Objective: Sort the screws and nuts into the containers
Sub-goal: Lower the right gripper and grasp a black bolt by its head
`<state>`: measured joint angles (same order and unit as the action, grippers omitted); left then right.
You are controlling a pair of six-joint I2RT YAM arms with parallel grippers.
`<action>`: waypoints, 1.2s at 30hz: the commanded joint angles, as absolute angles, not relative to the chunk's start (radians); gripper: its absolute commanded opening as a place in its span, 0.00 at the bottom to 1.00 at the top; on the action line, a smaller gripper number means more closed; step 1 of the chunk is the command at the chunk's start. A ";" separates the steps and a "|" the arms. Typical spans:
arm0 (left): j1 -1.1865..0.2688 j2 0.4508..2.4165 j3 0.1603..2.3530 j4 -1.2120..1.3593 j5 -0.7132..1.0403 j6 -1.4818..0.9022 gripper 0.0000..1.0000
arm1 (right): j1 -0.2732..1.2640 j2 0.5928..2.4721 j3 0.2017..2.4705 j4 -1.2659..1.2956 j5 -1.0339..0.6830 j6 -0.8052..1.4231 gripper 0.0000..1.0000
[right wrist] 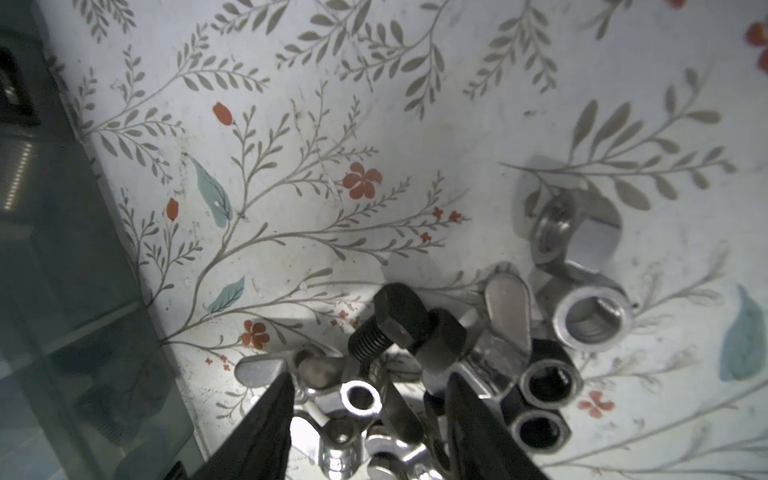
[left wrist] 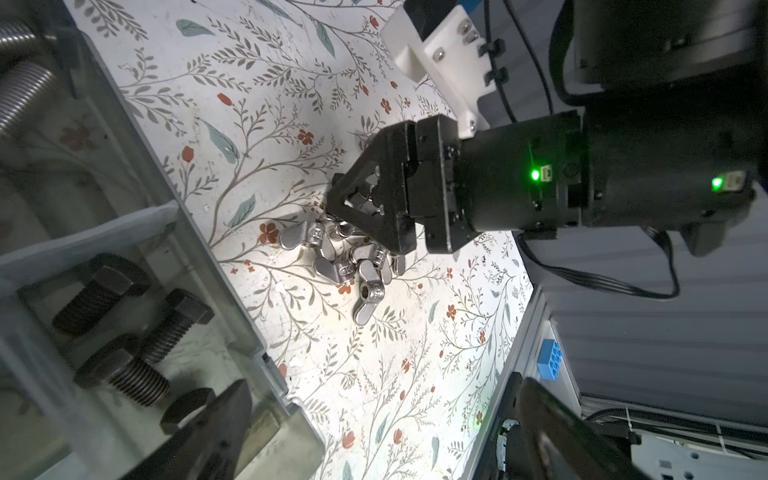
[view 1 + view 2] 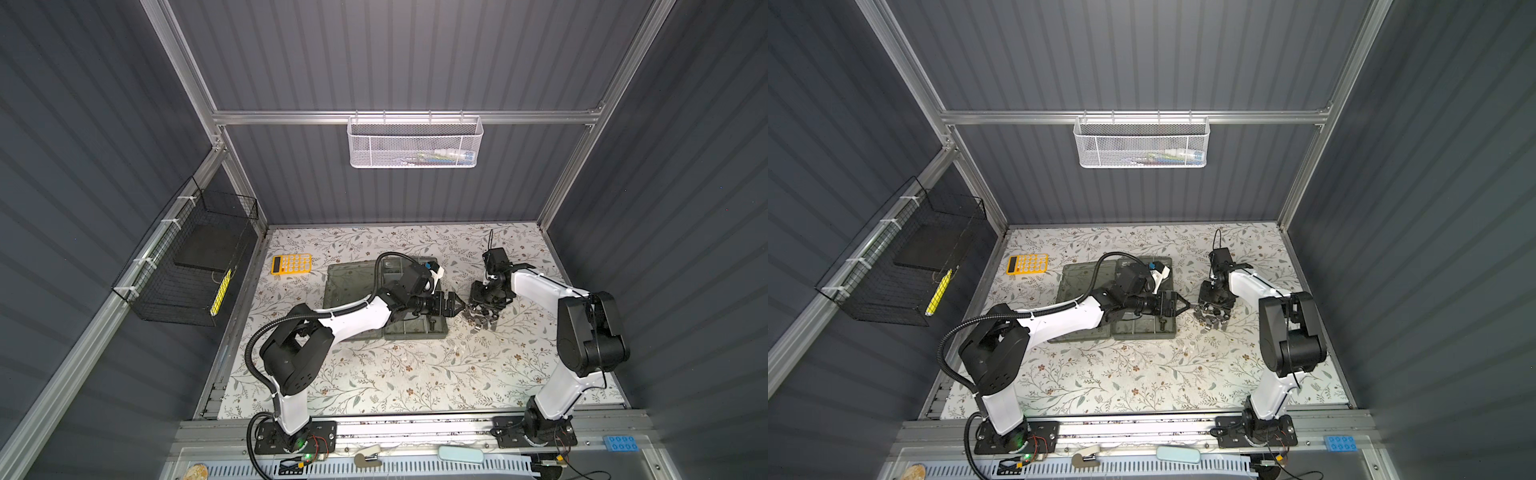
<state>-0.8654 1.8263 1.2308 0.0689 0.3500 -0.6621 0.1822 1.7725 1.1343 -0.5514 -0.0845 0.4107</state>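
though loose, black screws [image 2: 124, 372] in container [image 2: 208, 249]

A translucent grey-green plastic organizer case [image 3: 1142, 330] lies on the floral-patterned bench [image 3: 1100, 374], with a few black screws [image 3: 1161, 322] in a cell [image 3: 1163, 328] at its right edge. Just right of the case sits a heap of small silver nuts [image 3: 1212, 322] — the right end effector [image 3: 1214, 312] points down onto it, and the left end effector [image 3: 1187, 306] reaches in sideways beside it. A yellow calculator [image 3: 1027, 264] lies well apart.
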 commanded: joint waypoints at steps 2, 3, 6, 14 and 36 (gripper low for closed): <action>-0.867 1.836 1.246 0.071 0.378 -0.636 1.00 | 0.180 1.801 1.166 -0.552 -0.104 0.415 0.53; -0.867 1.833 1.246 0.064 0.379 -0.630 1.00 | 0.181 1.802 1.168 -0.552 -0.103 0.416 0.53; -0.861 1.832 1.243 0.055 0.381 -0.623 1.00 | 0.181 1.799 1.177 -0.558 -0.098 0.419 0.52; -0.854 1.831 1.240 0.060 0.388 -0.628 1.00 | 0.183 1.766 1.191 -0.566 -0.096 0.429 0.50; -0.850 1.796 1.205 0.054 0.383 -0.630 1.00 | 0.189 1.893 1.230 -0.577 -0.085 0.428 0.44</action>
